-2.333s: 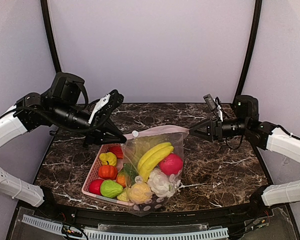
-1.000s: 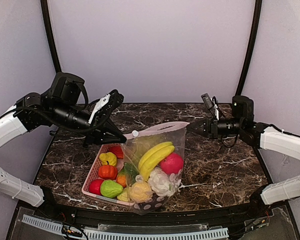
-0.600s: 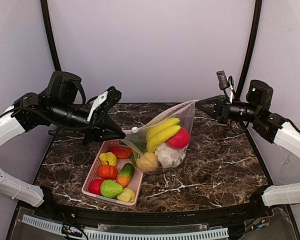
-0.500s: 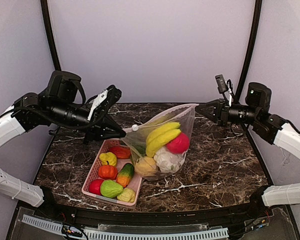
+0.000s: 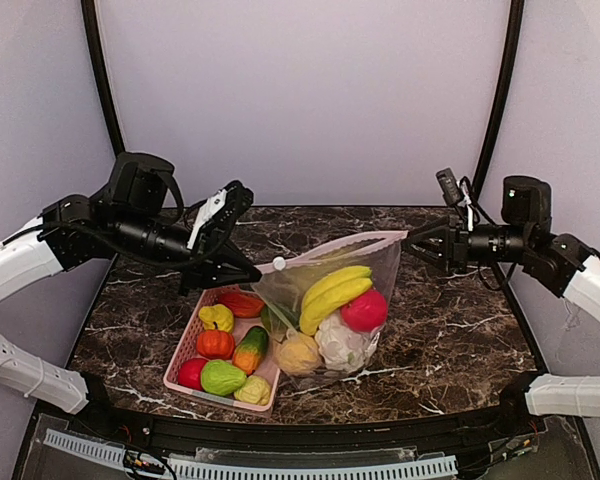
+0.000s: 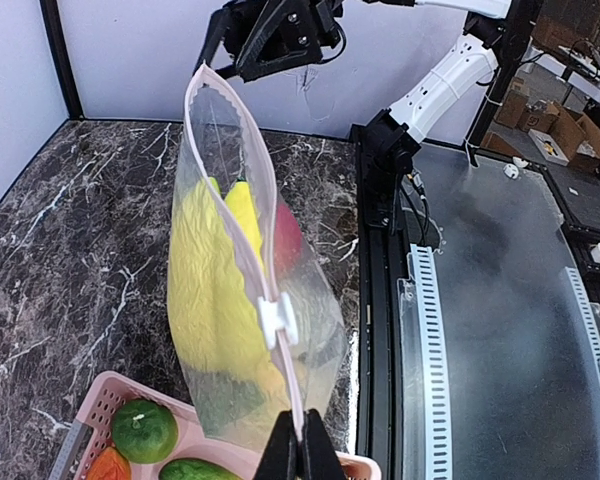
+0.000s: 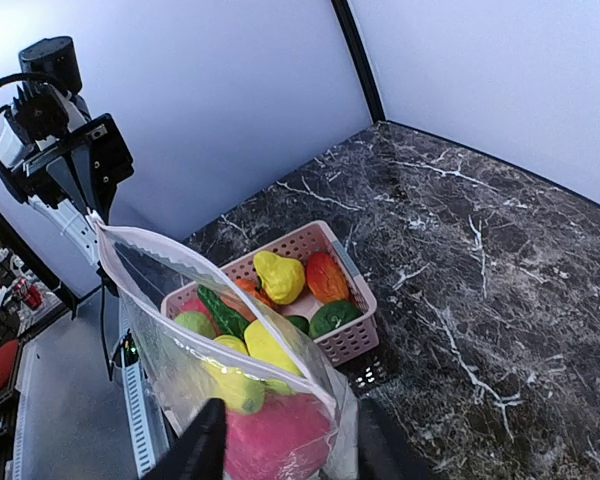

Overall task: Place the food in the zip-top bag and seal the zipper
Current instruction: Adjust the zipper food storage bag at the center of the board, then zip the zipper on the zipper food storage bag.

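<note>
The clear dotted zip-top bag [image 5: 372,256] stands on the table just right of the basket. It holds a yellow banana [image 5: 334,293], a red fruit [image 5: 365,311], a white cauliflower [image 5: 342,346] and a yellow-orange ball [image 5: 298,353]. My left gripper [image 5: 251,272] is shut on the left end of the pinkish zipper [image 6: 242,190]; in the left wrist view it [image 6: 301,428] pinches the strip just below the white slider [image 6: 277,323]. My right gripper [image 5: 412,247] is open, its fingers wide apart either side of the bag's right top corner [image 7: 325,392]. The bag's mouth gapes open.
The pink basket [image 5: 186,346] at front left holds several toy foods: a yellow pepper [image 5: 217,317], an orange pumpkin [image 5: 216,343], a green piece [image 5: 223,377] and a red-orange one [image 5: 242,303]. Dark marble table; black frame posts stand at the back corners.
The bag was lifted off the basket by both grippers, swung right and set down on the table. My right gripper, shut on the corner half a second ago, now stands open.
</note>
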You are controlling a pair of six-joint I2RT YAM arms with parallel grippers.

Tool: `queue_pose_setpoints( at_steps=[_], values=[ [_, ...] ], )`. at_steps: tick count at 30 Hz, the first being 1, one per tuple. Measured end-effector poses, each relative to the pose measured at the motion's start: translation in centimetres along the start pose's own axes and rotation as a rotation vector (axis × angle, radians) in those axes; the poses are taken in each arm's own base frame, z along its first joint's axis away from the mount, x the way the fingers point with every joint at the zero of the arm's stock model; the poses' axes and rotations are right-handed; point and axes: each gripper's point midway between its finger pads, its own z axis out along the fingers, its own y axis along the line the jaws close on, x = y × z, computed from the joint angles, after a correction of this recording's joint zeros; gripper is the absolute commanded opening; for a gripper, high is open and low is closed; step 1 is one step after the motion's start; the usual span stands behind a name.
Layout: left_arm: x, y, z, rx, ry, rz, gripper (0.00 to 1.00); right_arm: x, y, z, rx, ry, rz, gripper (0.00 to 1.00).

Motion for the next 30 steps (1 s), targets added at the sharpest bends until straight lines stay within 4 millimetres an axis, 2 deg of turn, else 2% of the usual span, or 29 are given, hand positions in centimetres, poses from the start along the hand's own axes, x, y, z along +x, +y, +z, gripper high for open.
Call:
queue_pose_setpoints(
  at_steps=[3, 6, 10, 14, 17, 25, 30],
  values=[
    [0.2, -0.1, 0.3, 0.017, 0.003, -0.003, 0.01, -0.7, 0.2, -0.1, 0.013, 0.028, -0.017, 0.84],
    [0.5, -0.3, 0.5, 0.033, 0.005, 0.001, 0.01, -2.6, 1.5, -0.3, -0.002, 0.026, -0.072, 0.88],
    [0.6, -0.5, 0.5, 0.044, 0.005, 0.011, 0.01, -4.9, 4.3, 0.4, -0.066, 0.023, -0.161, 0.9],
    [0.7, -0.7, 0.6, 0.056, 0.005, 0.015, 0.01, -5.7, 6.4, 2.2, -0.14, 0.053, -0.217, 0.88],
    [0.7, -0.7, 0.6, 0.059, 0.006, 0.018, 0.01, -5.6, 7.7, 4.1, -0.194, 0.093, -0.244, 0.83],
    [0.8, -1.0, 0.5, 0.072, 0.003, 0.021, 0.01, -3.5, 11.1, 9.5, -0.354, 0.206, -0.287, 0.68],
    [0.7, -1.2, 0.5, 0.078, 0.001, 0.021, 0.01, -2.5, 12.5, 11.4, -0.421, 0.242, -0.302, 0.61]
  ],
)
